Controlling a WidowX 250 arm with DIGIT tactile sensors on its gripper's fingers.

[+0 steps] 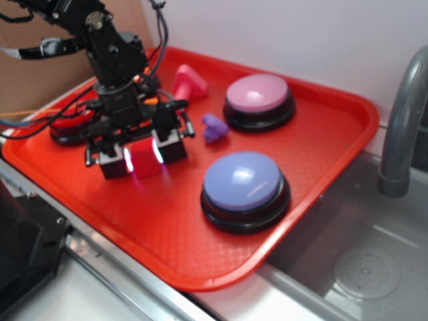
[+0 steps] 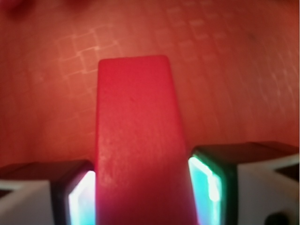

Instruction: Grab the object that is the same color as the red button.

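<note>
Red plastic tray [image 1: 321, 167] by sink: black gripper [image 1: 142, 158] clamped on small solid red block [image 2: 138, 140], pads [image 2: 206, 185] touching both flat sides. Block prob. light, stiff, a bit slick; wedge taper could squirt out, so grip low on the parallel faces.

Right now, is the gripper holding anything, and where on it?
Yes: the gripper pinches the red block by its two opposite side faces.

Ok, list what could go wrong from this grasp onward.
1. The red block looks tapered between the claw pads, so it may squeeze out when lifted.
2. The claw sits low on the red tray; dragging could scrape its surface.
3. The red button sits right behind the arm, so a swing could press it.
</note>
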